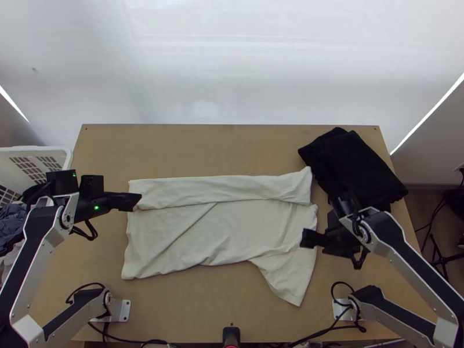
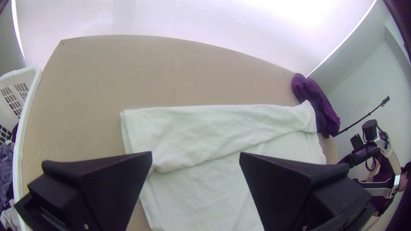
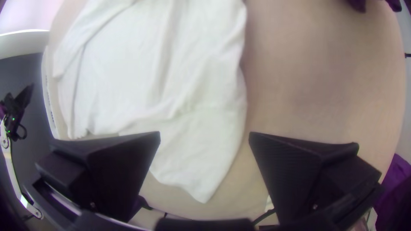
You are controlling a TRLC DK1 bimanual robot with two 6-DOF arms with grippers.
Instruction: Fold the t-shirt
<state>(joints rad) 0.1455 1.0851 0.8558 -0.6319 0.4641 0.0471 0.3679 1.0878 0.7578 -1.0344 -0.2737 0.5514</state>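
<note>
Table: pale wood, t-shirt laid out
Far side: folded inward (one fold down)
Near sleeve: unfolded, probably next
Left gripper, right gripper: fingers wide apart, empty

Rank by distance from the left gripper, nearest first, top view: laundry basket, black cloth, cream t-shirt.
From the left gripper, judged in the top view:
1. Cream t-shirt: its left end lies right by the fingertips.
2. Laundry basket: off the table's left side.
3. Black cloth: across the t-shirt, at the table's far right corner.
</note>
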